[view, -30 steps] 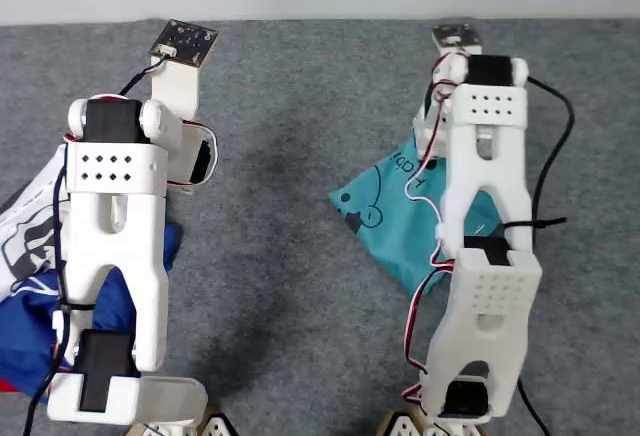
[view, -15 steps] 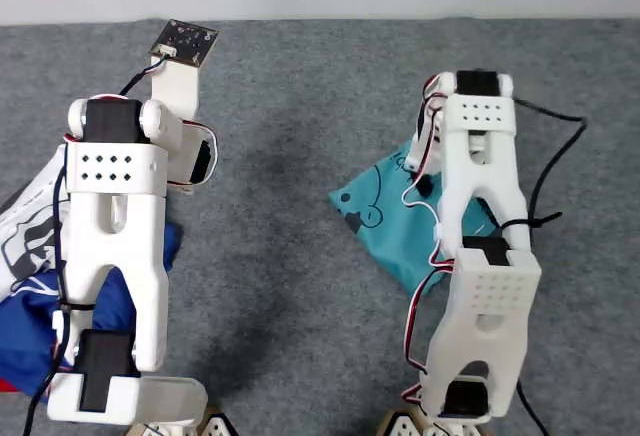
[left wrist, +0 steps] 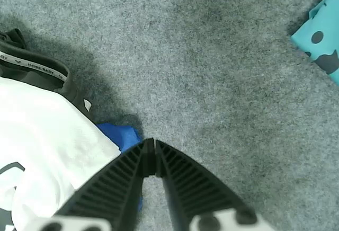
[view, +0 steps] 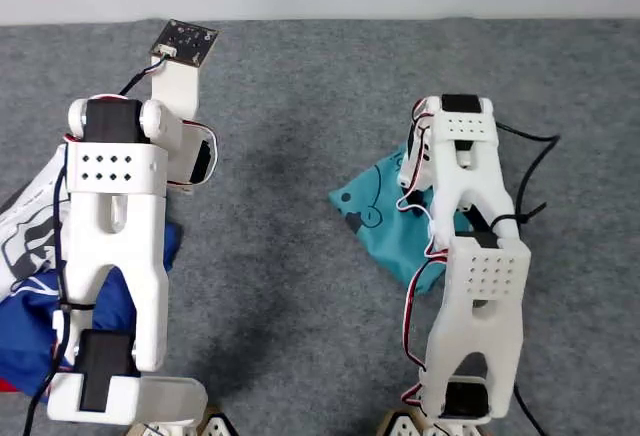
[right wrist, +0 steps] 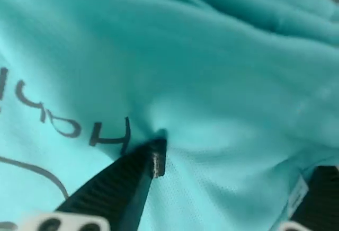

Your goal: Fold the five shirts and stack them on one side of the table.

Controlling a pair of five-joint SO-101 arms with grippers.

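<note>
A teal shirt (view: 375, 218) with a dark print lies crumpled on the grey table, right of centre. My right arm (view: 462, 171) is bent down over it. In the right wrist view my right gripper (right wrist: 238, 172) is open and pressed against the teal shirt (right wrist: 212, 72), one fingertip (right wrist: 154, 159) dug into a pucker of fabric. At the left edge lies a pile with a white printed shirt (view: 28, 218) and a blue shirt (view: 30, 321). My left gripper (left wrist: 151, 151) is shut and empty above bare table beside the white shirt (left wrist: 42, 130), the blue shirt (left wrist: 121, 134) and a dark garment (left wrist: 32, 68).
The grey felt table (view: 290, 106) runs open between the two arms and along the back, up to a white wall. A corner of the teal shirt (left wrist: 323, 40) lies off to the side in the left wrist view. Cables hang off the right arm.
The right arm has pulled its wrist back and down onto the teal shirt, and its camera board has dropped under the arm. The left arm has not moved.
</note>
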